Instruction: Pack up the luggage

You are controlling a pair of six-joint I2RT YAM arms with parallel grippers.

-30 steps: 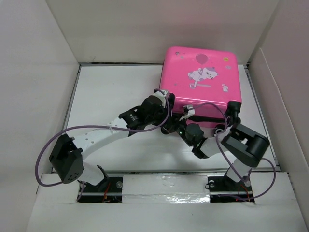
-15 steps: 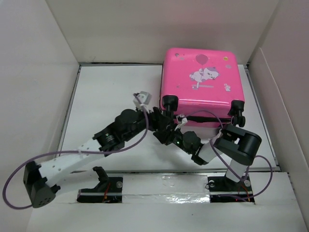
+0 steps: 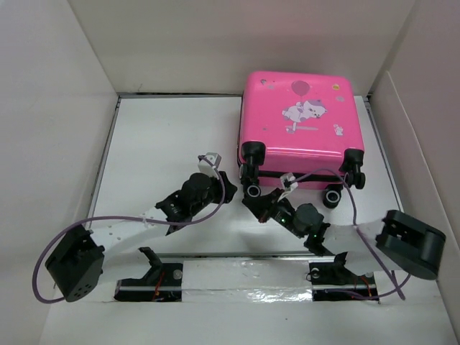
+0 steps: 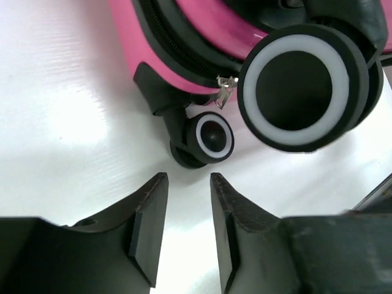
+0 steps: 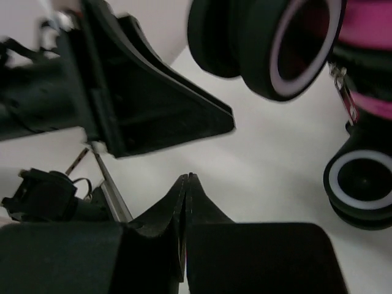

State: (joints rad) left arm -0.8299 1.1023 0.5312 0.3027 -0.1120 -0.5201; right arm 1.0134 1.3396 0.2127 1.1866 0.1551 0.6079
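Luggage (image 3: pixel 300 115), a small bright pink hard-shell suitcase with cartoon stickers, lies flat at the far right of the white surface (image 3: pixel 165 136). Its stickered face is up, its lid is down and its black wheels point toward the arms. No loose items to pack are in view.

The left end effector (image 4: pixel 188 184) is raised above the surface just in front of the near left corner. Its fingers are a narrow gap apart with nothing between them, and they aim at the small black caster wheel (image 4: pixel 211 136). The right end effector (image 5: pixel 185 184) is beside it with its fingers pressed together, holding nothing.

The step in hand looks like work on the zipper. A small metal zipper pull (image 4: pixel 225 92) hangs from the black zipper track (image 4: pixel 177 46), just above that wheel.

- **Approach:** the left end effector should shift toward the pull, clearing the wheel.
- **Grip:** it should pinch the tab flat and draw it along the track, not outward.
- **Bracing:** the right end effector could press against the shell, since the suitcase would probably slide.
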